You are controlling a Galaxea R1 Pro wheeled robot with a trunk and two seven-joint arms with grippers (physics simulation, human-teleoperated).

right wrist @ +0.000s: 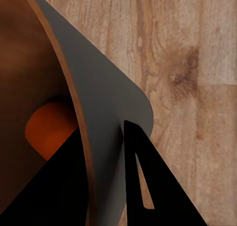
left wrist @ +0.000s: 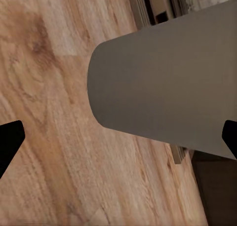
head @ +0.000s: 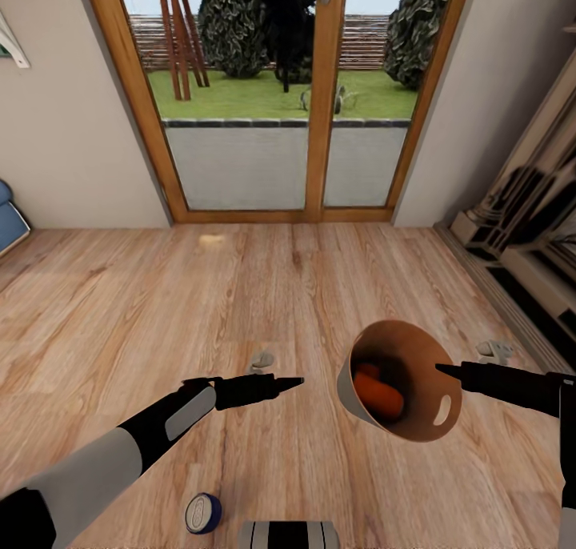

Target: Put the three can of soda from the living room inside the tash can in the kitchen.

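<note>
The tash can [head: 416, 349] is tilted with its brown mouth facing the head camera, and my right gripper [head: 442, 368] is shut on its rim. Two orange cans of soda [head: 378, 394] lie inside it. In the right wrist view the right gripper [right wrist: 103, 129] has one finger inside and one outside the can's grey wall [right wrist: 98, 77], with an orange can [right wrist: 49, 129] deep inside. The blue can of soda [head: 202, 513] stands on the floor near my base. My left gripper [head: 294, 383] is open beside the tash can, whose grey outside [left wrist: 163, 87] lies ahead of its fingers.
Wood-framed glass doors [head: 316, 93] stand ahead across the pale wood floor. A blue sofa corner [head: 10, 221] shows at the left edge and dark shelving [head: 528, 213] lines the right wall. Two small grey objects [head: 261, 361] [head: 494, 347] lie on the floor.
</note>
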